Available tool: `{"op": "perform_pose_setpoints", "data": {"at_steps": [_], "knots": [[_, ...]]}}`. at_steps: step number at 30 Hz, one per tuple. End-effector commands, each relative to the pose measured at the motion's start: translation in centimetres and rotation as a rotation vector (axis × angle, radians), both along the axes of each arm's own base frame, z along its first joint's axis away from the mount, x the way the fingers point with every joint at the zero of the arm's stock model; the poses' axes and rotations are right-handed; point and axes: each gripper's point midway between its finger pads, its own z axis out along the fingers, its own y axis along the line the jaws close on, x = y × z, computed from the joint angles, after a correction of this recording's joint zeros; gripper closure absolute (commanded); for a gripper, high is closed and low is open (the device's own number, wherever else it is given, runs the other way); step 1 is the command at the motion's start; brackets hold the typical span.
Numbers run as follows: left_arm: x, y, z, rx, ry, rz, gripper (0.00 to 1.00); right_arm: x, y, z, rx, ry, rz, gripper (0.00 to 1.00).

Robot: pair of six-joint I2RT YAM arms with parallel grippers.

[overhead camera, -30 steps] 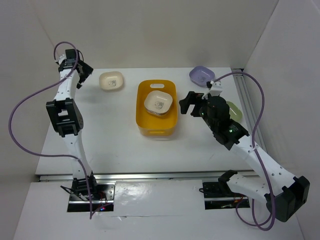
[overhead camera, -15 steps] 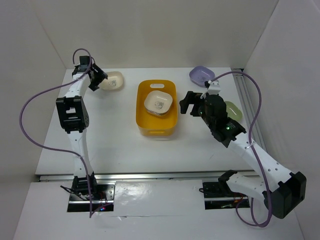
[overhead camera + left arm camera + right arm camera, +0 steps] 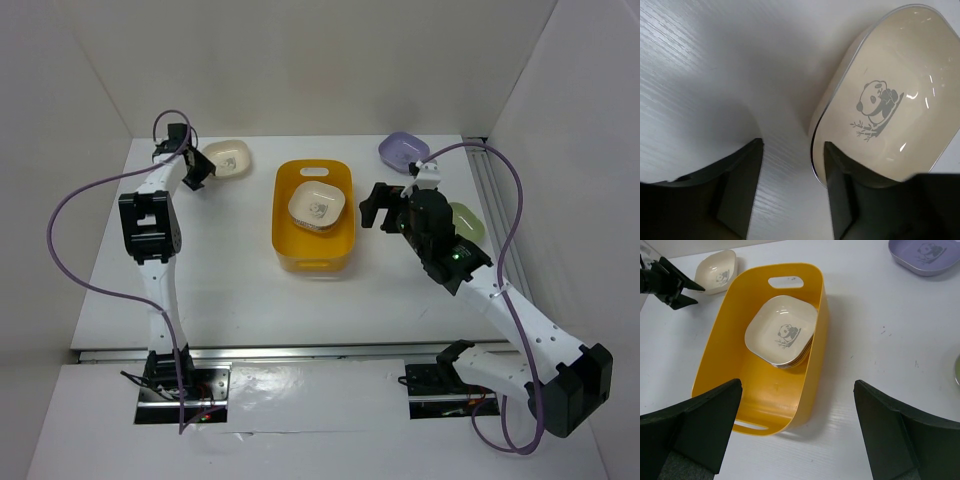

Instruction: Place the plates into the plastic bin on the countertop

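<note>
A cream plate [image 3: 228,157] [image 3: 890,115] with a panda print lies at the back left of the countertop [image 3: 220,270]. My left gripper [image 3: 200,170] [image 3: 792,185] straddles its near rim, one finger [image 3: 840,200] inside the dish and the other [image 3: 740,190] outside on the white surface with a gap to the rim, so it is open. The orange-yellow plastic bin [image 3: 283,215] [image 3: 765,385] holds a stack of plates [image 3: 318,207] [image 3: 782,330]. My right gripper [image 3: 378,210] [image 3: 797,435] hangs wide open and empty to the right of the bin. A lavender plate [image 3: 403,150] [image 3: 925,252] sits back right.
A pale green plate [image 3: 467,220] lies partly under my right arm near the right rail [image 3: 495,190]. White walls close off the back and both sides. The left arm's purple cable [image 3: 75,200] loops out to the left.
My left gripper has swung right from the back left corner to the cream plate's rim, and its jaws have narrowed. The right arm has barely shifted.
</note>
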Motion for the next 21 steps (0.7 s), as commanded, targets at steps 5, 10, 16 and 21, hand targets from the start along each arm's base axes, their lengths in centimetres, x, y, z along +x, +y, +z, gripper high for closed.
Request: {"op": "perform_pose_setpoints", "data": {"at_steps": [5,10,16,21], "knots": [[0.2,0.4,-2.2,-0.008,0.03,0.02,0.79,0.7,-0.6,1.3,0.0,-0.037,-0.024,0.0],[-2.7,-0.6,0.4,-0.096,0.082,0.056,1.0,0.8,-0.7,1.7,0.002,-0.047,-0.036,0.0],[-10.1,-7.8,13.0,-0.093,-0.137,-0.042,1.0,0.5,-3.9,1.5,-0.04,-0.016,-0.192,0.0],[-14.8,-14.1,20.3,-0.041,-0.279,-0.186,1.0,-0.9,-5.0,2.2,-0.004,-0.017,-0.215,0.0]]}}
